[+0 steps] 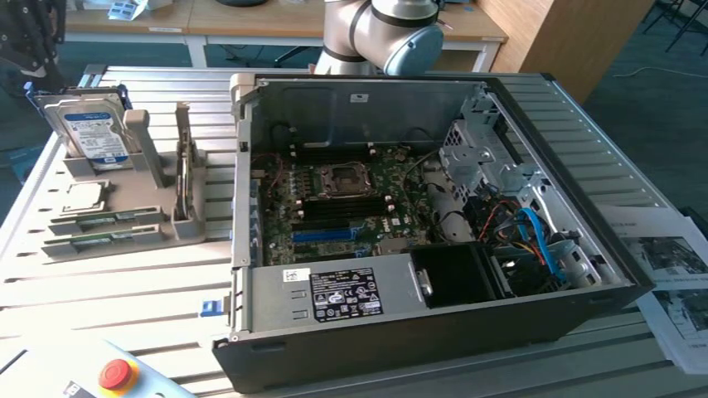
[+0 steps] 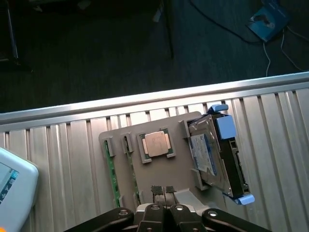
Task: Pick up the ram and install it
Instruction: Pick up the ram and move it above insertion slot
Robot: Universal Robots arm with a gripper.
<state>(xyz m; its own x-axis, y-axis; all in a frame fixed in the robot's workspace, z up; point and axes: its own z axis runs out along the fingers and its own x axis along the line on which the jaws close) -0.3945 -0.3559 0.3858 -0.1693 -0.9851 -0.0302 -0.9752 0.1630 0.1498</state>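
Note:
Two ram sticks (image 1: pixel 98 221) (image 2: pixel 110 170) stand on edge in slots of a grey holder (image 1: pixel 133 228) on the slatted table, at the exterior view's left. The second stick (image 2: pixel 130 164) sits beside the first. My gripper (image 2: pixel 162 190) hangs well above that holder with its dark fingertips pressed together and nothing between them. It is shut. In the wrist view the tips lie over the holder's edge near the square silver CPU (image 2: pixel 156 144), apart from both sticks. The arm's elbow (image 1: pixel 387 29) rises behind the computer case.
An open black computer case (image 1: pixel 443 332) lies to the exterior view's right of the holder, motherboard (image 1: pixel 343 195) exposed. A hard drive (image 1: pixel 94 133) (image 2: pixel 212 154) stands in the holder. A pendant with a red button (image 1: pixel 116 373) lies in front, papers (image 1: pixel 675 274) at the right. The table edge (image 2: pixel 145 102) borders dark floor.

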